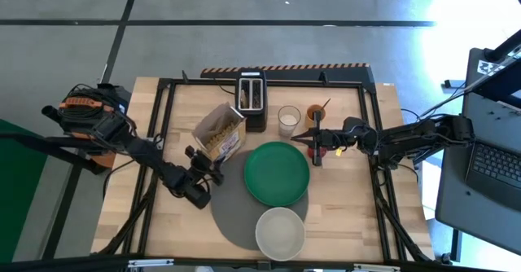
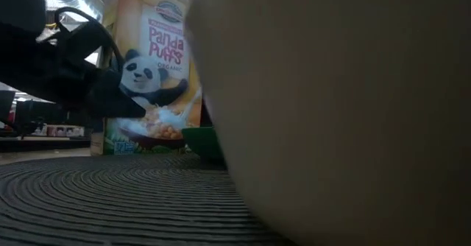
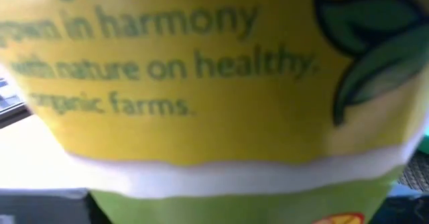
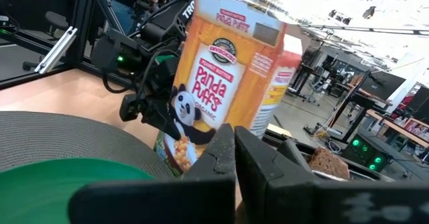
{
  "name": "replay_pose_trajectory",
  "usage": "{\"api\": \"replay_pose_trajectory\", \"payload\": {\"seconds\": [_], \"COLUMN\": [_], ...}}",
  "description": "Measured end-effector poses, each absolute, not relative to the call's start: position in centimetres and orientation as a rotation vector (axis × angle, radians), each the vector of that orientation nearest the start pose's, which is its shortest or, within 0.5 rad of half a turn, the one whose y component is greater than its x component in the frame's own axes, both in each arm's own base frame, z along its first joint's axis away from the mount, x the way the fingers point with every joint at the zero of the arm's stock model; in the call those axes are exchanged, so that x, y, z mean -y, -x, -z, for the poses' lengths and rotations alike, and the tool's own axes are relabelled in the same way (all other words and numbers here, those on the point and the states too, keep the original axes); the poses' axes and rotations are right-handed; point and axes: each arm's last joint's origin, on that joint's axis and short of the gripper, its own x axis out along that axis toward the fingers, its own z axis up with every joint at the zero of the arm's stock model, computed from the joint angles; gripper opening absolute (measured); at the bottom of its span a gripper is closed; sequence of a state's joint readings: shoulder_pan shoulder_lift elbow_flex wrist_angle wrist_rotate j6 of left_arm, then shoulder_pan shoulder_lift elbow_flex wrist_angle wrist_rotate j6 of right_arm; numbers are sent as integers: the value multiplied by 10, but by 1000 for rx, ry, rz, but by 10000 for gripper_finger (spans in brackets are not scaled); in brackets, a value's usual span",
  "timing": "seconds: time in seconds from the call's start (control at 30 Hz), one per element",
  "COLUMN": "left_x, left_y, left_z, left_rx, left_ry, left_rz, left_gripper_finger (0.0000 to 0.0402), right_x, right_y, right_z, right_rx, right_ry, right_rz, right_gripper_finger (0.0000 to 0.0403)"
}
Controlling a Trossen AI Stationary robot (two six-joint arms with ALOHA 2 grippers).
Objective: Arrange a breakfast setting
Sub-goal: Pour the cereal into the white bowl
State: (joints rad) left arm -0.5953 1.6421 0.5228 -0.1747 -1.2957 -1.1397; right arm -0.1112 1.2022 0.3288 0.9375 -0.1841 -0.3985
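Note:
A yellow-orange cereal box (image 1: 221, 133) with a panda on its front (image 4: 214, 83) stands left of the green plate (image 1: 277, 173), its top open on yellow cereal. My left gripper (image 1: 199, 160) is at the box's lower near-left side, closed on it. The plate lies partly on the round grey mat (image 1: 232, 215). A pale bowl (image 1: 280, 233) sits on the mat's near part. My right gripper (image 1: 312, 144) hangs shut just right of the plate's far edge; I see nothing between its fingers (image 4: 221, 153). A brown toast slice (image 4: 328, 162) sticks out of the black toaster (image 1: 251, 99). My left gripper holds the cereal box by its lower part, at the narrow side (image 4: 163, 117) that faces the table's left edge. Its fingers (image 4: 149, 106) reach in nearly level from the left. The left wrist view shows only the box's wall (image 3: 201, 83). The box's bottom (image 2: 132, 150) is down at the table.
A glass of milk (image 1: 289, 121) and an orange cup (image 1: 316, 113) stand beside the toaster at the back. Something red (image 1: 327, 151) shows under my right gripper. A dark frame (image 1: 163, 142) runs round the tabletop. The bowl (image 2: 331, 113) blocks much of the low view.

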Motion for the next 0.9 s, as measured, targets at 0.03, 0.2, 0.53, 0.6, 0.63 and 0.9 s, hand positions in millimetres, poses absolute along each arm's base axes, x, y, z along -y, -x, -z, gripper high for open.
{"api": "replay_pose_trajectory", "payload": {"seconds": [0.03,0.2,0.53,0.6,0.63,0.9], "left_x": [101,102,96,96,95,96], "left_y": [-197,-192,-184,-183,-183,-181], "left_z": [-100,-108,-138,-146,-150,-192], "left_rx": [-310,-330,-312,-303,-301,-350], "left_ry": [-16,-16,-42,-49,-54,-153], "left_rz": [-867,-845,-832,-824,-817,-613], "left_gripper_finger": [233,232,231,231,231,231], "right_x": [20,20,20,20,20,20], "right_y": [-223,-223,-224,-224,-224,-224], "right_z": [-207,-206,-206,-206,-206,-206], "right_rx": [76,70,70,70,71,67], "right_ry": [407,407,407,407,407,406], "right_rz": [-59,-61,-61,-61,-61,-61], "right_gripper_finger": [0,0,0,0,0,0]}}
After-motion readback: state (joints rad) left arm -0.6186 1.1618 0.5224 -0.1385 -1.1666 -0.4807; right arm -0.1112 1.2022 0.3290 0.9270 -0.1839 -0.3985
